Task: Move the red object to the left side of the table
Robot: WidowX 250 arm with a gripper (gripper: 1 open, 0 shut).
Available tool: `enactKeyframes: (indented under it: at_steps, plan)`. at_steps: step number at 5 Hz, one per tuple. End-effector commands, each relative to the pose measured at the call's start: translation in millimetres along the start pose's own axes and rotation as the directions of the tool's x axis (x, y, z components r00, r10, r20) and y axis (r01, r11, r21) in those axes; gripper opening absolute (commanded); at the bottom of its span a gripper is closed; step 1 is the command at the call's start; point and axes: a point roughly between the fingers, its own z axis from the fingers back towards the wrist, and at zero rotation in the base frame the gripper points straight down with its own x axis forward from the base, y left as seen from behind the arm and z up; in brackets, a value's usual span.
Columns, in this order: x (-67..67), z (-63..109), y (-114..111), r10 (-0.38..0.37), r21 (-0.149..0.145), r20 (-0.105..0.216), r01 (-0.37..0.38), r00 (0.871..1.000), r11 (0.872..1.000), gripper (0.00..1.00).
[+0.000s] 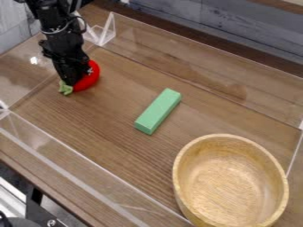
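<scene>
My arm reached down from the far left corner, and my hand (69,73) pointed straight down, its black fingers clenched on the red object (84,76). That small red piece, with its green leafy cap at the near-left side, sat low at the surface (106,151) on the far left, close to the clear wall. The green block (158,111) lay well apart toward the middle, and the wooden bowl (231,183) stood at the near right.
</scene>
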Motion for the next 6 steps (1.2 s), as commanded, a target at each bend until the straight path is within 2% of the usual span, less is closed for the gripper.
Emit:
enactKeyframes:
  at_steps: [1, 2, 3, 4, 6]
  plan:
    - [-0.1, -10.5, -3.7, 0.000, -0.010, -0.022, -0.001, 1.000, 1.000, 0.00]
    - [1.2, -12.1, -5.0, 0.001, -0.015, -0.033, -0.001, 0.999, 1.000, 0.00]
    - [2.5, -9.6, -5.0, 0.006, -0.014, -0.039, -0.007, 0.999, 1.000, 1.00]
    - [4.1, -6.1, -5.0, 0.012, -0.013, -0.044, -0.013, 0.999, 1.000, 1.00]
    - [13.8, 19.7, -9.2, 0.023, -0.033, -0.026, -0.024, 0.999, 0.999, 1.00]
